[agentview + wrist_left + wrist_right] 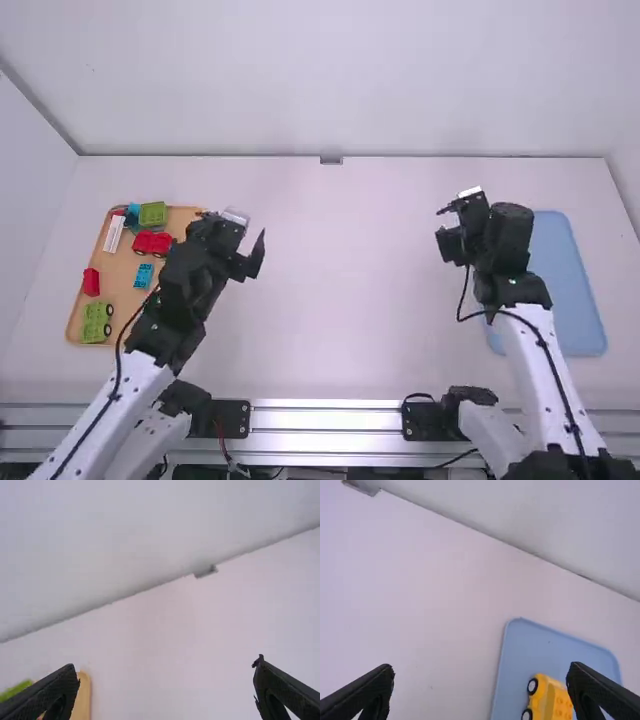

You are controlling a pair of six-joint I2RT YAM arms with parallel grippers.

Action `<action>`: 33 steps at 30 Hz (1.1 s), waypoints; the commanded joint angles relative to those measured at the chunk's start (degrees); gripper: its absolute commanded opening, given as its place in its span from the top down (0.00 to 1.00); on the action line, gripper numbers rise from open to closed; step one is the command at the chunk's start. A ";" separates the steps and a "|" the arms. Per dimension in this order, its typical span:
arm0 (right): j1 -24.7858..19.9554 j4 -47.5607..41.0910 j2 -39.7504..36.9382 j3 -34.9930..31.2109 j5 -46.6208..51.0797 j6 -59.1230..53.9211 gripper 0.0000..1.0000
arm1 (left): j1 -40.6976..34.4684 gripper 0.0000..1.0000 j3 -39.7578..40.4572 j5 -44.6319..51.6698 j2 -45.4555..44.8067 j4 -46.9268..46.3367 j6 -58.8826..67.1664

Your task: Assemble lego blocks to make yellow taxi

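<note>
Apparently the work is at its last step, or close to it: the yellow taxi (pixel 547 700) sits on the blue tray (pixel 520 647) on the right side of the table, two wheels (pixel 532 686) showing along one flank and a studded top next to the smooth yellow body. I can't tell whether every piece is seated, since the right gripper's finger covers part of it in the right wrist view. The right gripper (pixel 481 670) has its jaws spread wide with nothing between them; the left gripper (pixel 166 672) is likewise open and empty, just beside the tan tray (pixel 117 265). That tray holds a red wheeled base (pixel 152 243), a small blue brick (pixel 144 275), a green wheeled piece (pixel 96 323), a red block (pixel 91 282) and a white block (pixel 114 234), none of them yellow, so I'd take them as spares. If the taxi is complete, the next move asks only that both arms keep clear of it; if a part sits loose, the right gripper should press it down squarely, without tipping the body.
</note>
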 commanded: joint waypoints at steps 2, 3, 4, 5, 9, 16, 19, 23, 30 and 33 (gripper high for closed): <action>1.30 2.02 -3.05 -3.47 0.49 3.86 0.13 | 3.27 0.13 -3.56 3.71 -3.12 -0.40 -4.28; 1.30 2.96 -3.99 -4.41 0.49 4.80 0.14 | 4.30 0.14 -4.59 4.74 -4.15 -0.40 -5.31; 1.30 3.45 -4.48 -4.90 0.49 5.29 0.15 | 4.84 0.15 -5.13 5.28 -4.69 -0.40 -5.85; 1.30 4.47 -5.49 -5.91 0.49 6.30 0.17 | 5.96 0.17 -6.24 6.39 -5.80 -0.40 -6.96; 1.30 8.68 -9.71 -10.13 0.49 10.52 0.24 | 10.60 0.25 -10.89 6.74 -10.45 -0.40 -10.33; 1.30 11.51 -17.32 -17.74 0.49 18.13 0.38 | 16.12 0.40 -19.03 6.74 -18.59 -0.40 -10.33; 1.30 11.51 -22.39 -22.81 0.49 23.20 0.46 | 16.12 0.49 -24.16 6.74 -23.72 -0.40 -10.33; 1.30 11.51 -27.17 -27.58 0.49 25.12 0.55 | 16.12 0.57 -28.76 6.74 -28.32 -0.40 -10.33; 1.30 11.51 -36.24 -36.65 0.49 25.12 0.71 | 16.12 0.71 -31.94 6.74 -36.49 -0.40 -10.33; 1.30 11.51 -39.40 -39.81 0.49 25.12 0.76 | 16.12 0.76 -31.94 6.74 -39.21 -0.40 -10.33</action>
